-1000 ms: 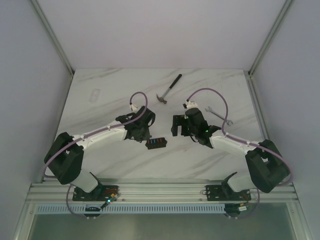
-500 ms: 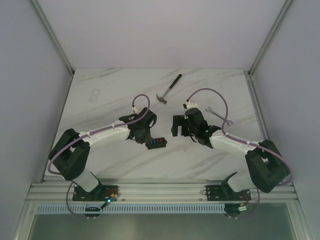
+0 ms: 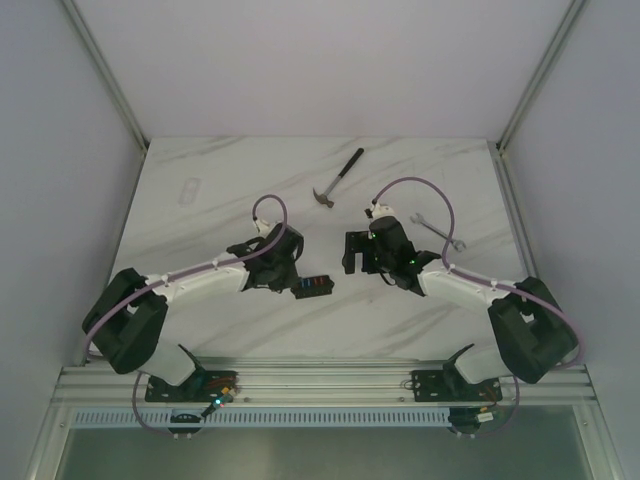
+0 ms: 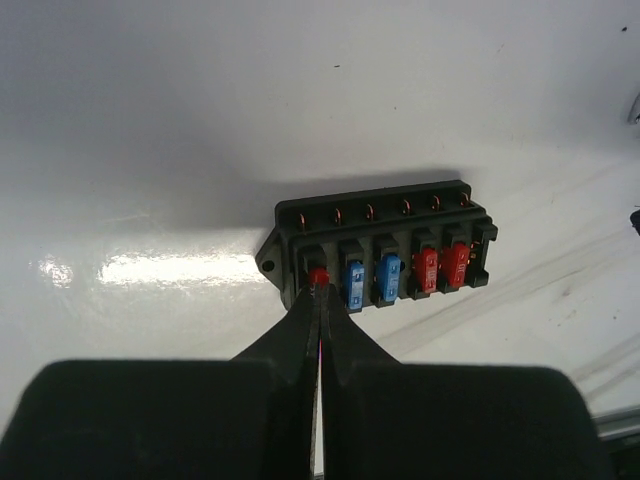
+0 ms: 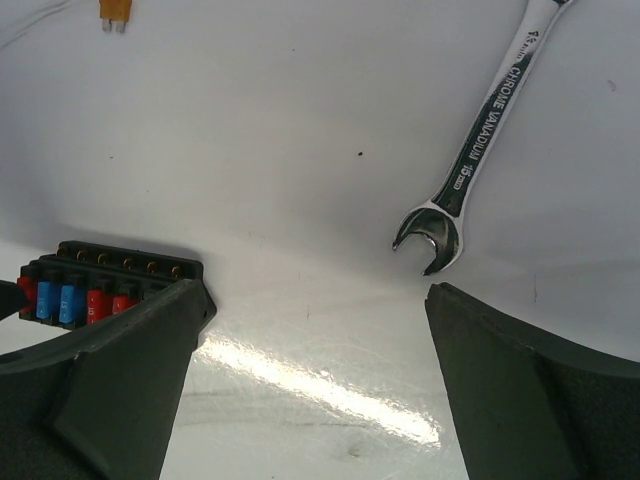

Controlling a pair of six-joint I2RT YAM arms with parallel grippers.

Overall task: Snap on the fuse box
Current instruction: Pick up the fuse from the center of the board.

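The fuse box (image 4: pixel 378 252) is a small black box on the white table, with blue and red fuses in a row. It also shows in the top view (image 3: pixel 314 285) and the right wrist view (image 5: pixel 100 285). My left gripper (image 4: pixel 320 287) is shut, its tips on top of a small red fuse (image 4: pixel 318 273) at the box's leftmost slot. In the top view the left gripper (image 3: pixel 296 281) sits at the box's left end. My right gripper (image 5: pixel 310 330) is open and empty, to the right of the box (image 3: pixel 352 252).
A chrome wrench (image 5: pixel 480 140) lies beyond the right gripper, also in the top view (image 3: pixel 438 231). A hammer (image 3: pixel 340 177) lies at the back centre. A loose orange fuse (image 5: pixel 115 10) is on the table. A faint clear oblong shape (image 3: pixel 190 190) lies at the back left.
My left arm has shifted its elbow and wrist slightly, while its gripper stays at the fuse box's left end. The right arm and the box have not moved.
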